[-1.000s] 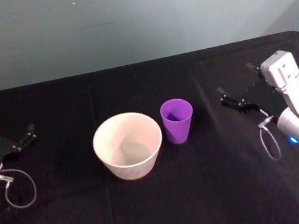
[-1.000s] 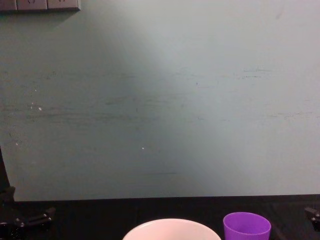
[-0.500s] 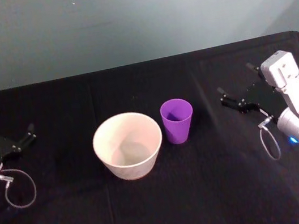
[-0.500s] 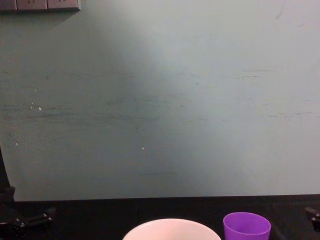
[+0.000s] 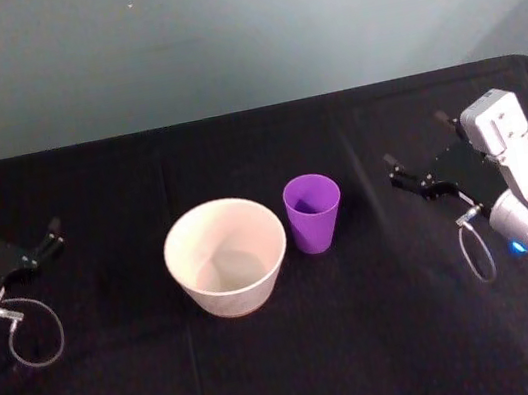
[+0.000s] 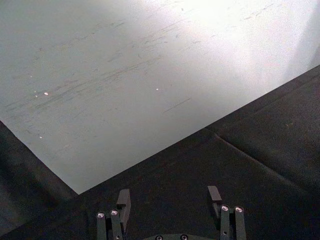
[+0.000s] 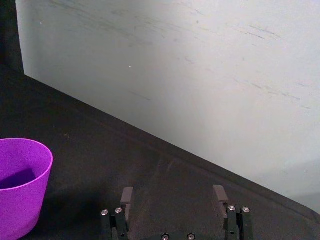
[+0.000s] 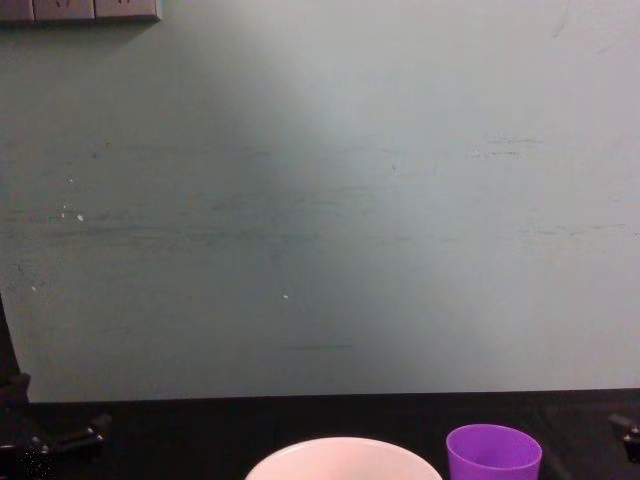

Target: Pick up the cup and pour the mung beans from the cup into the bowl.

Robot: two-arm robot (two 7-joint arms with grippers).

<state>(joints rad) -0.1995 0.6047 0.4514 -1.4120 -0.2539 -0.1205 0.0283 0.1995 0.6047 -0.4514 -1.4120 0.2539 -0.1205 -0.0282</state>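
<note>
The purple cup (image 5: 313, 212) stands upright on the black table, just right of the white bowl (image 5: 225, 255) and nearly touching it. Both rims show low in the chest view: cup (image 8: 493, 455), bowl (image 8: 345, 458). The mung beans are hidden; the cup's inside looks dark in the right wrist view, where the cup (image 7: 20, 180) sits off to one side. My right gripper (image 5: 414, 139) rests open at the table's right, well apart from the cup, its jaws wide (image 7: 173, 191). My left gripper (image 5: 20, 226) is parked open at the far left (image 6: 169, 192).
A black cloth covers the table (image 5: 290, 355), with bare cloth in front of and behind the bowl and cup. A pale green wall (image 8: 320, 200) rises behind the table's back edge. Cable loops hang by each wrist (image 5: 35, 342) (image 5: 476, 253).
</note>
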